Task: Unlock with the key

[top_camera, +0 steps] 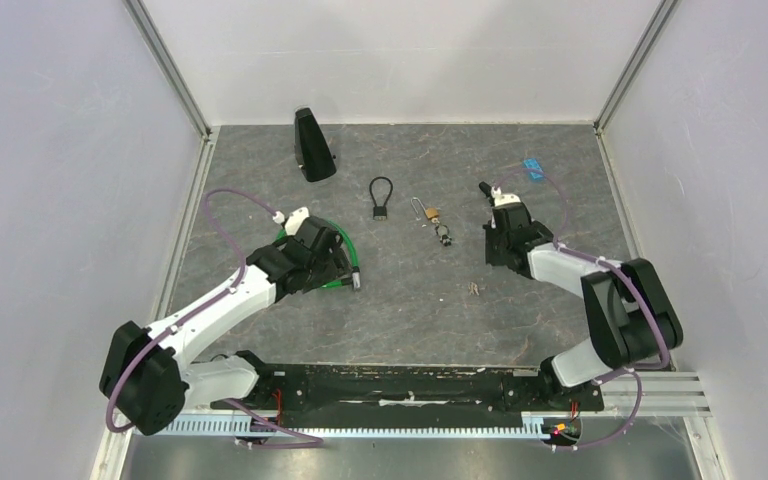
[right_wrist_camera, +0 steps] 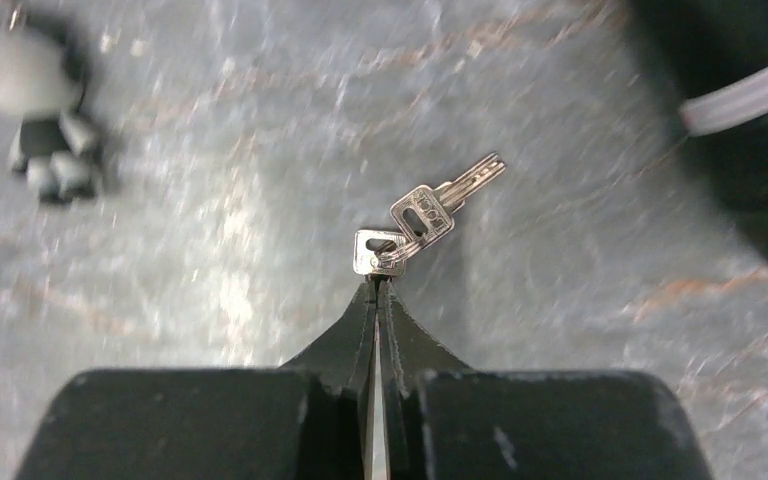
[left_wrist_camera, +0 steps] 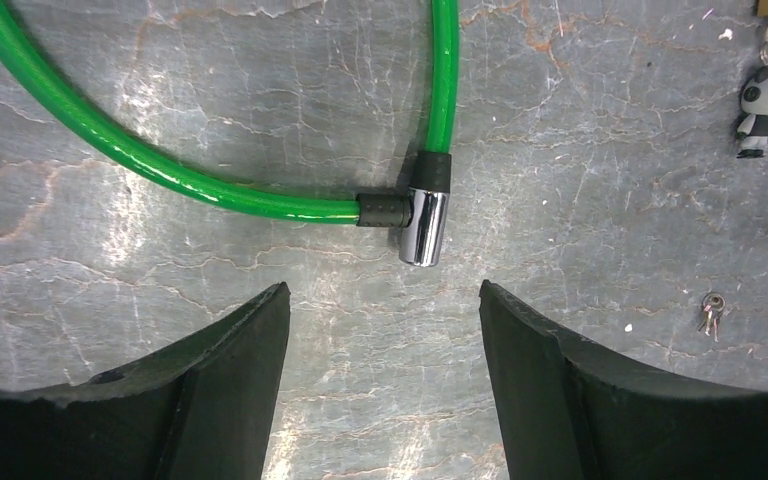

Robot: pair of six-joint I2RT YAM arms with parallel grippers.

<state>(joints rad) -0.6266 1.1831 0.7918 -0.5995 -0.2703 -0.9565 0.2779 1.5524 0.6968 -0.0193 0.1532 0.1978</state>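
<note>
Over the counter [top_camera: 400,320], the left gripper [left_wrist_camera: 382,292] held its jaws apart above the green cable lock [left_wrist_camera: 210,187] near the left edge; a black cable lock [top_camera: 381,197] and brass padlock [top_camera: 426,212] made three locks. The right gripper [right_wrist_camera: 375,288], jaws clamped on a two-key bunch [right_wrist_camera: 415,225] right of centre, likely needed a squarer pinch on one key. A second bunch [top_camera: 474,289] lay nearer the front edge.

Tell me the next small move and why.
Probably open the right gripper: it is shut, and the right wrist view shows the keys pinched at its tips, so it seems to need a squarer pinch on one key.
</note>
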